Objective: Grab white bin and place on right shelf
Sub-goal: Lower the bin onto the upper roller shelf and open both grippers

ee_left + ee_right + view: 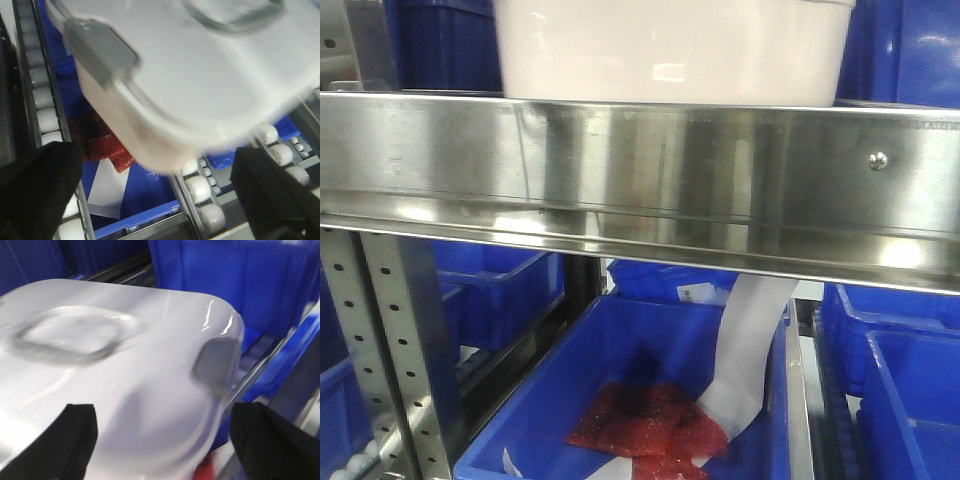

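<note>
The white bin [670, 50] stands behind the broad front rail of the right shelf [640, 170], a shiny steel rack with a screw head at the right. The left wrist view shows the bin's near corner [200, 85], blurred, with its white lid and a grey clip, over the white roller tracks. The right wrist view shows the lid [115, 375] with its grey recessed handle and a grey clip at the corner. My left gripper [157, 200] is open and wide, just short of the bin's corner. My right gripper [165, 445] is open, its fingers spread above the lid's near edge.
A blue bin [650, 400] holding red bags and a white paper strip sits on the level below. More blue bins [910, 380] stand at the sides and behind. A perforated upright [390, 350] is at the left. Roller tracks [205, 195] run under the white bin.
</note>
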`<state>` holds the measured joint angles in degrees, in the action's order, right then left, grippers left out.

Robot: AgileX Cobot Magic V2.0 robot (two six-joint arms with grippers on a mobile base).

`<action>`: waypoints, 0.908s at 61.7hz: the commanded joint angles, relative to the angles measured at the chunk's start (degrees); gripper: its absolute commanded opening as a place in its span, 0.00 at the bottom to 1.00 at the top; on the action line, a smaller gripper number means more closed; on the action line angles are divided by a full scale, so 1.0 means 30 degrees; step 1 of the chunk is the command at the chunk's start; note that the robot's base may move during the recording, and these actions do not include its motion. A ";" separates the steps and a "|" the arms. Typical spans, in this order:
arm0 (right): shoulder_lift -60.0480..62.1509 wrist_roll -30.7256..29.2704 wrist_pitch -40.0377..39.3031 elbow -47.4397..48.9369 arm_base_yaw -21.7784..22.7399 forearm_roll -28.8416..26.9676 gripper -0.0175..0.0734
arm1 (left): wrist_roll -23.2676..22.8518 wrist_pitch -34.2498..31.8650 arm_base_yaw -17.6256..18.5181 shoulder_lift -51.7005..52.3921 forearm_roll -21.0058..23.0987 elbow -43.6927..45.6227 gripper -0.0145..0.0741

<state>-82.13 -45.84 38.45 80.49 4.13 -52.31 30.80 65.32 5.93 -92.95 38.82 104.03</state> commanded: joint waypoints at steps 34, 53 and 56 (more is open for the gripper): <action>0.5405 0.6437 0.4190 0.0563 0.0033 0.6500 0.27 | -0.3698 0.3166 0.0120 0.5611 -0.1138 0.0677 0.09; 1.0442 0.8653 0.0763 -0.4750 0.0033 1.0837 0.27 | -0.6636 0.3497 0.0120 0.7042 -0.7494 -0.2248 0.03; 1.1518 0.8653 -0.0313 -0.6100 0.0033 1.1052 0.27 | -0.6636 0.2995 0.0120 0.7533 -0.7627 -0.3364 0.03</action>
<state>-52.72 -20.30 46.02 65.49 4.13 -19.86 11.90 72.16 6.02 -73.86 15.96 96.16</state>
